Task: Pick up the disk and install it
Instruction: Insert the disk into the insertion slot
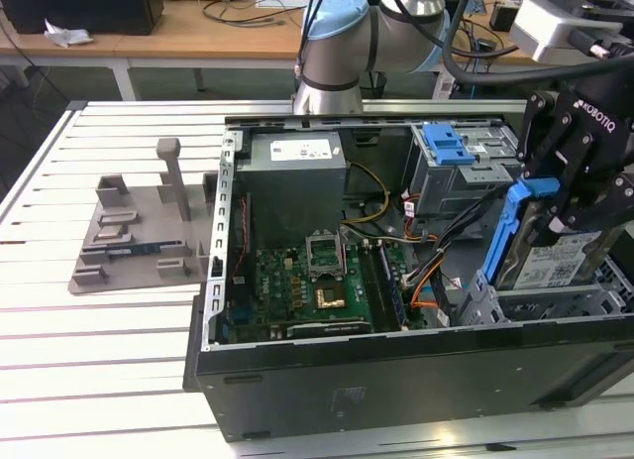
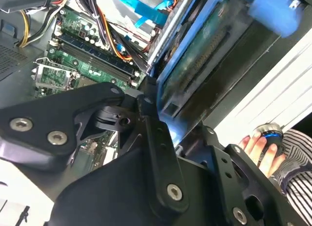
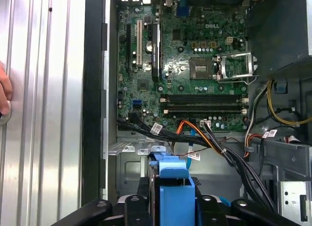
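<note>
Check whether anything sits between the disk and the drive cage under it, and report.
The tool holds the disk on edge, directly over the grey drive cage. Nothing visible lies between them. The orange and black cables run beside the cage, toward the exterior view's left.

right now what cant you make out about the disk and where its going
- Disk, exterior view: its top is covered by the gripper, and its lower end sits behind the drive cage, so how deep it is seated is unclear.
- Disk, second wrist view: blurred, with the gripper's black links across its near end.
- Disk carrier, first wrist view: cut off by the picture's edge.
- Bay floor and connector: hidden.
</note>
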{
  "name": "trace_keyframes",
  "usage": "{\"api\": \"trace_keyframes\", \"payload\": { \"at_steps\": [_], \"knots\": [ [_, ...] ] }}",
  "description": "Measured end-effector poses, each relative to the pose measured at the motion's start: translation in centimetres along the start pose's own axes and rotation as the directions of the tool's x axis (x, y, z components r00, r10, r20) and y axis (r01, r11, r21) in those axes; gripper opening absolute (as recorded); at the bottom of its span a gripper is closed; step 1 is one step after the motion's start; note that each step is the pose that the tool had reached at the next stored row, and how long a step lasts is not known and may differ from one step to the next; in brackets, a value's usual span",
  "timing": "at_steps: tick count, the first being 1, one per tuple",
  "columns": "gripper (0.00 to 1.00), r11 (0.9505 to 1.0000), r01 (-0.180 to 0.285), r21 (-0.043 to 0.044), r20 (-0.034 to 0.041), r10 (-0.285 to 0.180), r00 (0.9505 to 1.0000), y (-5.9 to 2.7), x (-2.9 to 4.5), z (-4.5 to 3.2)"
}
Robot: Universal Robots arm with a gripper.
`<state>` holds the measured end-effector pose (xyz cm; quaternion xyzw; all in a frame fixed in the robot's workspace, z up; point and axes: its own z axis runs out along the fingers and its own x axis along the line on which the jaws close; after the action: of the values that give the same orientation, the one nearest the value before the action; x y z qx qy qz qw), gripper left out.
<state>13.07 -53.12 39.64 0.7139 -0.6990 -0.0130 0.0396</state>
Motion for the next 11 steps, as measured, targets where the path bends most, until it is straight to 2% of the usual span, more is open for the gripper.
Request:
{"api": "trace_keyframes", "payload": {
  "at_steps": [1, 11],
  "knots": [
    [0.44, 1.0, 0.0, 0.0, -0.0002, 0.0, 1.0, 0.0, 0.0, -0.01],
    [0.43, 1.0, 0.0, 0.0, -0.0003, 0.0, 1.0, -0.01, 0.0, 0.06]
  ]
}}
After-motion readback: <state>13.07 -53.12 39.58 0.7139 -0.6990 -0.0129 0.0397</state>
